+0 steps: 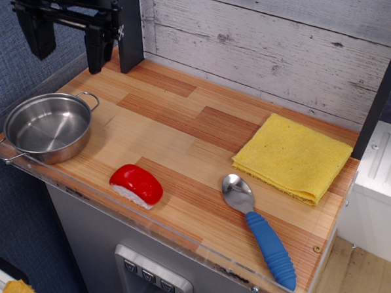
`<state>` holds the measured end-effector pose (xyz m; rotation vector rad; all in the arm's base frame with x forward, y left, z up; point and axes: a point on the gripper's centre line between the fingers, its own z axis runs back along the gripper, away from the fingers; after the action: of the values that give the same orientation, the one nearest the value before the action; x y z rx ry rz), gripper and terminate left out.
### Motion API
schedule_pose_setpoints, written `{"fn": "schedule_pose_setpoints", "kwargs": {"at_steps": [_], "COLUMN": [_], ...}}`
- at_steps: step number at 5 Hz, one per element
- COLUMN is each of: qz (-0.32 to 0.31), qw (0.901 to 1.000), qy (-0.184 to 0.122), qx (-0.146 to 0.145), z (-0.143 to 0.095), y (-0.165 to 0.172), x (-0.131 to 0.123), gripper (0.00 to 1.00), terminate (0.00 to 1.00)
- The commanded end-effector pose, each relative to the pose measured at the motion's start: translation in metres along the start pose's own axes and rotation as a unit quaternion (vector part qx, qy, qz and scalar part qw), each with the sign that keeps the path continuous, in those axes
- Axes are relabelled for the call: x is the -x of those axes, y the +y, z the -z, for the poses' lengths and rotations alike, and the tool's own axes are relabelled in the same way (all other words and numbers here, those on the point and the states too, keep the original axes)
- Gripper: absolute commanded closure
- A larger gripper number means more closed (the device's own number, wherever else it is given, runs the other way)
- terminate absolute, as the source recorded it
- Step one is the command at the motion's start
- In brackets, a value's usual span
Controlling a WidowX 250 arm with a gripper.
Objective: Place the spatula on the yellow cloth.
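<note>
The spatula (260,228) lies flat on the wooden table near the front right, its silver bowl pointing back-left and its ribbed blue handle toward the front right corner. The yellow cloth (293,156) lies flat just behind it at the back right, a small gap apart from the bowl. My gripper (66,51) hangs at the far back left, above the table and far from both. Its two black fingers (95,49) stand wide apart with nothing between them.
A steel pot (47,125) stands at the left edge below the gripper. A red-and-white sushi toy (136,185) lies at the front middle. A clear plastic lip runs along the table's front edge (197,248). A plank wall closes the back.
</note>
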<state>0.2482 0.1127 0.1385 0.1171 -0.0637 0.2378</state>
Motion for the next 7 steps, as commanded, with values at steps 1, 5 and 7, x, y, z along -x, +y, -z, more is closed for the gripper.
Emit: {"fn": "schedule_pose_setpoints", "kwargs": {"at_steps": [1, 5, 7], "qz": [0.0, -0.055, -0.104], "qw": [0.9998, 0.9964, 0.9924], "qy": [-0.014, -0.035, -0.042], "qx": [0.017, 0.053, 0.051], "z": [-0.001, 0.025, 0.053], "y": [-0.046, -0.156, -0.189], "x": [0.009, 0.023, 0.038], "gripper": [0.0, 0.0, 0.0], "terminate": [0.0, 0.0, 0.0]}}
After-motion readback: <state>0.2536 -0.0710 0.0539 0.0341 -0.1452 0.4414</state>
